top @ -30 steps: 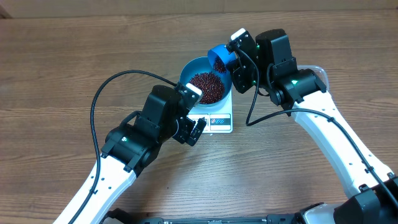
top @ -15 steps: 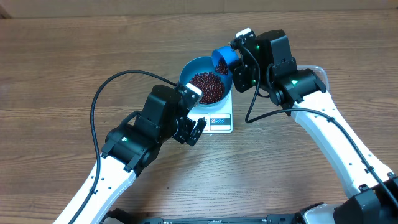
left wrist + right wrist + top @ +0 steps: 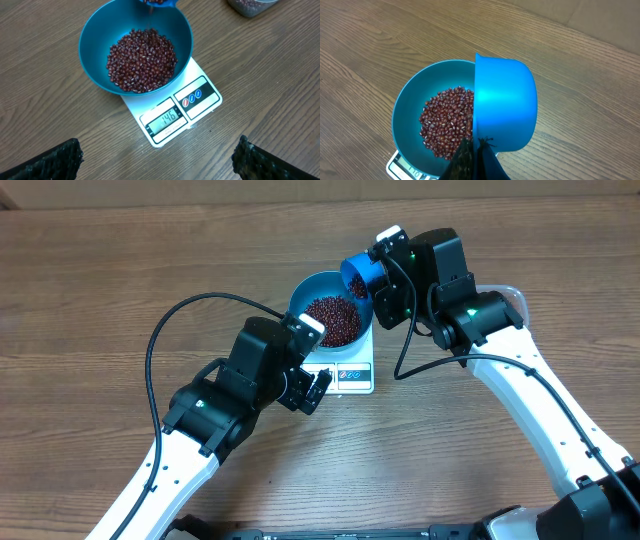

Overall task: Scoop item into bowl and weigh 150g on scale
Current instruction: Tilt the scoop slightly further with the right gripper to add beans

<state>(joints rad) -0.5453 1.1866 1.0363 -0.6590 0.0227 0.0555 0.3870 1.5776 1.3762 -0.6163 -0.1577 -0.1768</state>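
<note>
Since the frame 1 second earlier, the right gripper [image 3: 476, 156] and its scoop [image 3: 360, 275] have shifted slightly toward the right of the overhead frame; the left arm has not changed. The scoop is tipped over the upper right rim of the bowl [image 3: 303, 292], close to that edge. The bowl sits on the scale [image 3: 352, 376] at frame centre and holds the beans [image 3: 333, 320]. Bare table [image 3: 100, 280] lies open to the left and top of the overhead frame; both arms crowd the bowl's lower left and right. Only the left wrist view shows the whole display, reading 146, the bowl overhanging the scale's upper left edge, and a clear tub [image 3: 250, 6] at upper right. The right wrist view shows the scoop's blue underside and the fingers clamped together at its base. The left gripper [image 3: 159, 161] hangs spread wide over the scale's lower edge, holding nothing.
</note>
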